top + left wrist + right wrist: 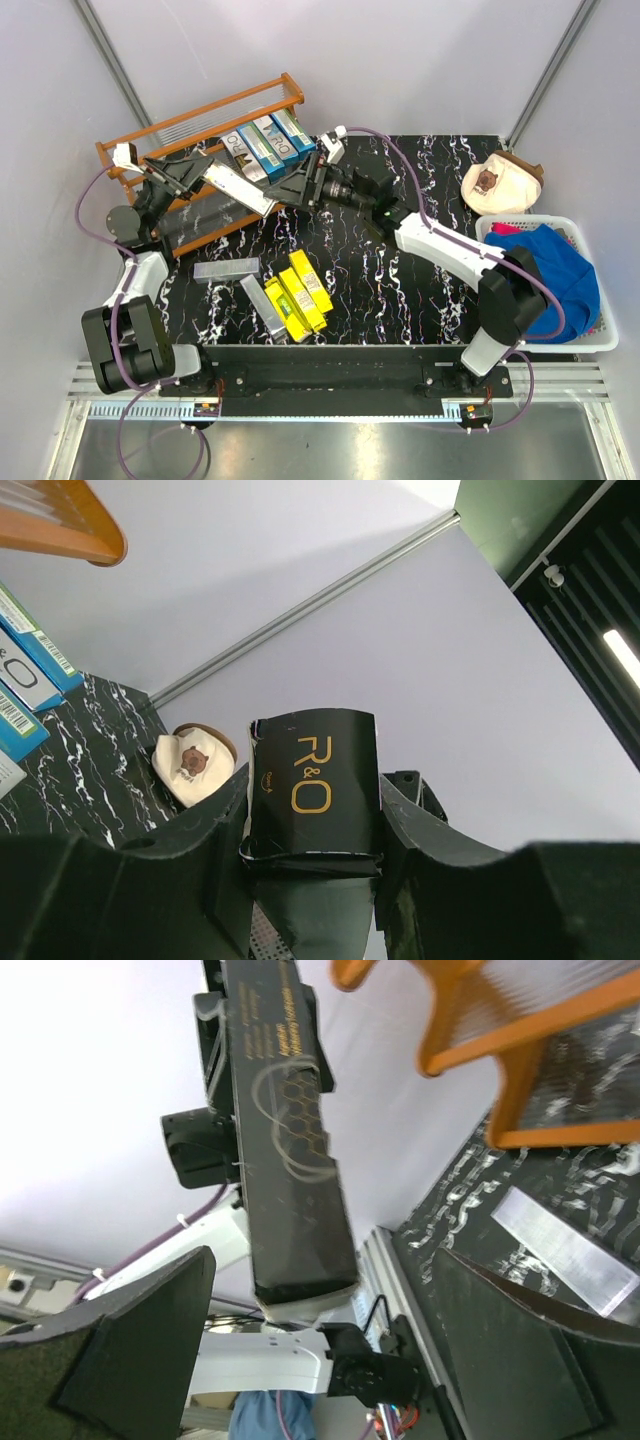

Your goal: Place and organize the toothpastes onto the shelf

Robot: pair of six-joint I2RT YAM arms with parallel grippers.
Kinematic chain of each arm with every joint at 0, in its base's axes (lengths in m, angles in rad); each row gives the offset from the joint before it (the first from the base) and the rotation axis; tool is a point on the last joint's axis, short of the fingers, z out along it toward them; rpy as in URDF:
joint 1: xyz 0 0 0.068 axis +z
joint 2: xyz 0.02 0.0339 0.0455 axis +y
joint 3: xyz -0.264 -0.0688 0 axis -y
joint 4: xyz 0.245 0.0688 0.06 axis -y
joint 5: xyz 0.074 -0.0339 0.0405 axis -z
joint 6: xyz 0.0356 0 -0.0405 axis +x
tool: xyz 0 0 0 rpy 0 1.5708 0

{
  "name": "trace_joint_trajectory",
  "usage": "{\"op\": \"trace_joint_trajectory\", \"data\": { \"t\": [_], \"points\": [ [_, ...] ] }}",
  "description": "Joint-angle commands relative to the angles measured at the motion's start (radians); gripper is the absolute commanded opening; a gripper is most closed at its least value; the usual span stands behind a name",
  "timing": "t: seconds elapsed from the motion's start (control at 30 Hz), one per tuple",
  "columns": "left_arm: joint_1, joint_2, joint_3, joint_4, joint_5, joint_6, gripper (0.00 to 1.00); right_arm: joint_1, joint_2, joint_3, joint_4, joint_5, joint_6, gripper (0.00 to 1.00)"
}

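My left gripper point(203, 173) point(315, 815) is shut on one end of a black toothpaste carton point(320, 775) with gold lettering, held in the air in front of the orange-brown shelf point(190, 128). The carton point(240, 187) point(285, 1140) runs right toward my right gripper point(291, 190) point(335, 1360). That gripper is open, its fingers point(140, 1350) standing wide on either side of the carton's free end without touching it. Four blue and white toothpastes point(265, 142) lie on the shelf's upper tier. Three yellow ones point(298, 290) and two silver ones point(227, 268) lie on the table.
A white basket point(600, 335) holding blue cloth stands at the right edge. A cream cap point(500, 183) point(190, 765) lies at the back right. The black marbled mat point(400, 300) covers the table.
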Motion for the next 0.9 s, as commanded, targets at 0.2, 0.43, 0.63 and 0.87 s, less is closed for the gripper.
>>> {"op": "trace_joint_trajectory", "data": {
  "t": [0.2, 0.43, 0.63, 0.87],
  "points": [
    [0.005, -0.050, -0.003, 0.010, -0.005, 0.036, 0.27, 0.033, 0.094, 0.119, 0.178, -0.117, 0.109, 0.79],
    [0.005, -0.036, -0.012, 0.021, -0.031, 0.026, 0.27, 0.045, 0.055, 0.086, 0.194, -0.137, 0.081, 0.76],
    [0.005, -0.041, -0.015, 0.013, -0.040, 0.035, 0.27, 0.045, 0.066, 0.081, 0.212, -0.154, 0.100, 0.56],
    [0.006, -0.045, -0.012, -0.013, -0.045, 0.053, 0.40, 0.045, 0.066, 0.076, 0.217, -0.160, 0.106, 0.36]
  ]
}}
